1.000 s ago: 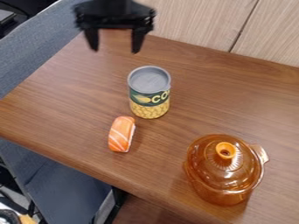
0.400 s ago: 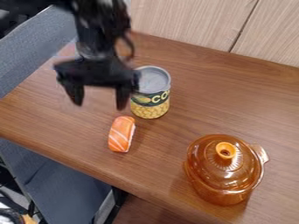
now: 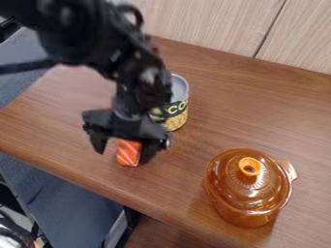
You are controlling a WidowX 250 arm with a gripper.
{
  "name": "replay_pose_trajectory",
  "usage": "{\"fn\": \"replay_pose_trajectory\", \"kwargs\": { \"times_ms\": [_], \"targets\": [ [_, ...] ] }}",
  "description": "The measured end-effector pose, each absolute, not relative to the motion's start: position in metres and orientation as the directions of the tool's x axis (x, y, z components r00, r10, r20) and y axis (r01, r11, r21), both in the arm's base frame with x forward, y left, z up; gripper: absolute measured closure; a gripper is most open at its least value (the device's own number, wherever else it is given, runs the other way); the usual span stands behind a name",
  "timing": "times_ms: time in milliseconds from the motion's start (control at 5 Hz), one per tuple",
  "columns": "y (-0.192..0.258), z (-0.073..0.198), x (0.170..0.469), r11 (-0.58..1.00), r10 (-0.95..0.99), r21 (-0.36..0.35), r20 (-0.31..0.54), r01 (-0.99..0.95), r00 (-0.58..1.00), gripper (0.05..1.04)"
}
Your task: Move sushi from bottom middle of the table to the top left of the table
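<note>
Sushi (image 3: 128, 156) lies on the desk (image 3: 223, 114) near its front edge, by the can (image 3: 176, 115). Over it hangs the end effector (image 3: 123, 152), fingers spread to either side, presumably so closing would pinch its narrow width and spare the can.

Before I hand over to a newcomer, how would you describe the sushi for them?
On the brown table, find the amber pot, then the can up and left. By the can's lower left, at the black tool, is the sushi: unlike both rounded neighbours, a small orange block with pale stripes.
</note>
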State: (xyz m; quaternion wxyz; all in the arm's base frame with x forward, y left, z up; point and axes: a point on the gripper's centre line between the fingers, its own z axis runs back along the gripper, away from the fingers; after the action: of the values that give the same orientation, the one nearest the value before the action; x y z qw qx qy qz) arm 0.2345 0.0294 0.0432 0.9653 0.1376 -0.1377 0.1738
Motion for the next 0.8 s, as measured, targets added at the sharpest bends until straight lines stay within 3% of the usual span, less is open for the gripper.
{"fn": "replay_pose_trajectory", "kwargs": {
  "times_ms": [400,600,800],
  "targets": [
    [0.0247,0.0300,0.2497,0.891,0.311,0.220,0.338,-0.396,0.888,0.116],
    [0.0244,0.0295,0.2496,0.906,0.307,0.187,0.328,-0.380,0.893,0.417],
    [0.0270,0.0335,0.2448,0.911,0.312,0.170,0.310,-0.375,0.898,0.493]
  ]
}}
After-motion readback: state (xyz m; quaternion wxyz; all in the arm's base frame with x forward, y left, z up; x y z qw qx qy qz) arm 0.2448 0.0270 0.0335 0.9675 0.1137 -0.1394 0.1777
